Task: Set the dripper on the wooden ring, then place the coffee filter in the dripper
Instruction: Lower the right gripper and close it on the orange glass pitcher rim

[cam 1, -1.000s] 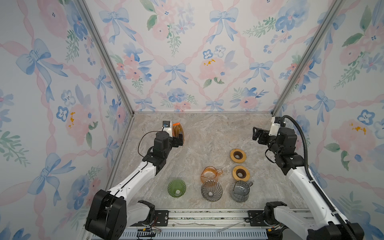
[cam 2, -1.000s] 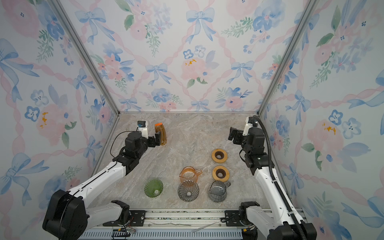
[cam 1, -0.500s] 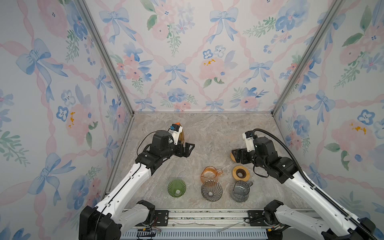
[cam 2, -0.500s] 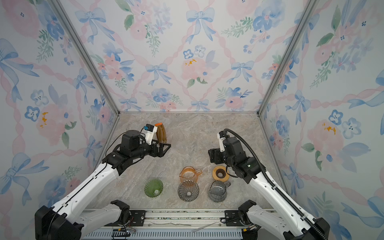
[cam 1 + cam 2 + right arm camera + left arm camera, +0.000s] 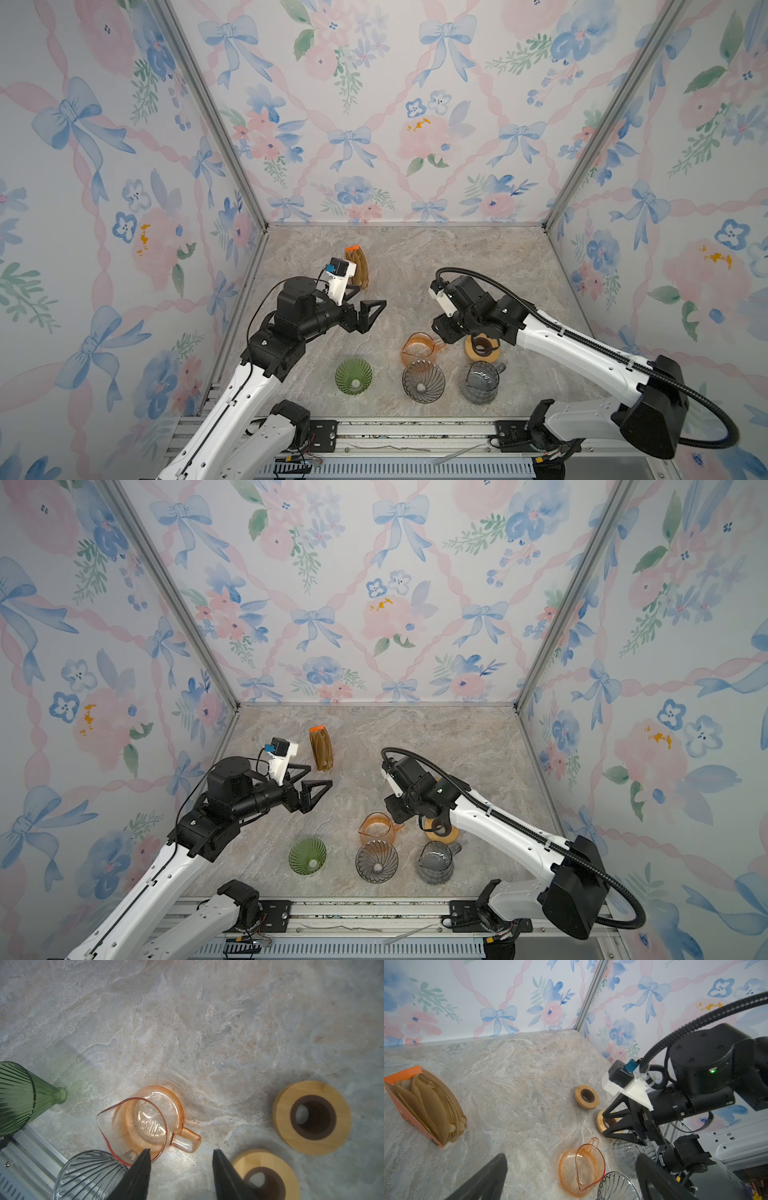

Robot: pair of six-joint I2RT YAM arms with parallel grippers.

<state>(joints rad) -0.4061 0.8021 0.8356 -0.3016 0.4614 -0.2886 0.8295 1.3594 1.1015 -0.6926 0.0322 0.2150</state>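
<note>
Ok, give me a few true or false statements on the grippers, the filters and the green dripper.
The left gripper is open and empty. True.
A filter sits in the green dripper. False: the dripper is empty.
The coffee filters stand in their orange box. True.
The right gripper is shut on the orange pitcher. False: it is open and holds nothing; the orange pitcher stands free on the table.

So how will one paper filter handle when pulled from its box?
The paper filters look thin and curved, so probably light and floppy. They stand packed in the orange box, so neighbours may drag along, and the narrow box might tip.
</note>
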